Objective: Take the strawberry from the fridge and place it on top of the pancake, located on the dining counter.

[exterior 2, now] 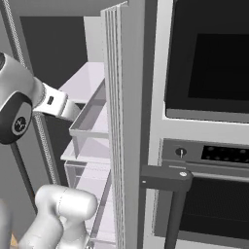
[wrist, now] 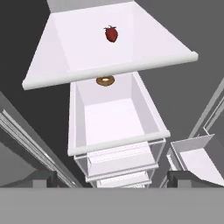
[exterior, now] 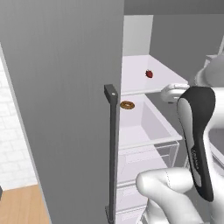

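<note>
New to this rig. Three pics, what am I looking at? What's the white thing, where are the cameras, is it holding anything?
It is a rendered kitchen. The white thing is a robot arm on a driving base, facing an open fridge. Two pictures come from cameras on the base, behind the arm to its left and right; the right one also catches the black wall ovens beside the fridge. The third comes from a camera on the hand, looking along the gripper, whose two dark fingertips stand wide apart at the bottom with nothing between them. Inside, a small red strawberry lies on a white shelf, and a brown donut sits at the back of the drawer below.
</note>
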Robot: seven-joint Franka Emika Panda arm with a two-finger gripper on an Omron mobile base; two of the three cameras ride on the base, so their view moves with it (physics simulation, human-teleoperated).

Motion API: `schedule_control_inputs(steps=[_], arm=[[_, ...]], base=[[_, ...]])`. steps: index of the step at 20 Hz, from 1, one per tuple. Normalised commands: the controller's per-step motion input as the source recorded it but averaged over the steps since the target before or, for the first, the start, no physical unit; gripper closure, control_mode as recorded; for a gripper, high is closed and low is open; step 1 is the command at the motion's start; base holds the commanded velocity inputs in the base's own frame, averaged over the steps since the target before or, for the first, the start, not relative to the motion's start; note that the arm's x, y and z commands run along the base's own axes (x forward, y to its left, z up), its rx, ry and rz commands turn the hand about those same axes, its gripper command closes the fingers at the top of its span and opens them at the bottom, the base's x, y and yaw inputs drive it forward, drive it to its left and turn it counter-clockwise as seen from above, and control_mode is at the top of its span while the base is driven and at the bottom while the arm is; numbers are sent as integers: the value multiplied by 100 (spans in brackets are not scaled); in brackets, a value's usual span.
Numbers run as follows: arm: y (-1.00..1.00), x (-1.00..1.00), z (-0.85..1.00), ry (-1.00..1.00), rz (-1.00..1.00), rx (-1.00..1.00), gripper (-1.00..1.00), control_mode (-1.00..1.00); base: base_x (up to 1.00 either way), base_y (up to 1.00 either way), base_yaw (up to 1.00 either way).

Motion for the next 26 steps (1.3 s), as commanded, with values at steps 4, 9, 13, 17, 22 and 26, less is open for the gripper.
schedule_control_inputs(steps=[4,9,13,17,22,26], arm=[[0,44,1,-1,3,-3,-100,-100],[0,45,4,-1,2,-2,-100,-100],[0,49,2,-5,4,-3,-100,-100],[-10,41,7,0,6,0,-100,-100],[-8,45,0,-2,3,-1,-100,-100],[0,47,-1,-1,0,-4,-100,-100]], base=[[0,0,0],[0,0,0],[0,0,0],[0,0,0],[0,0,0],[0,0,0]])
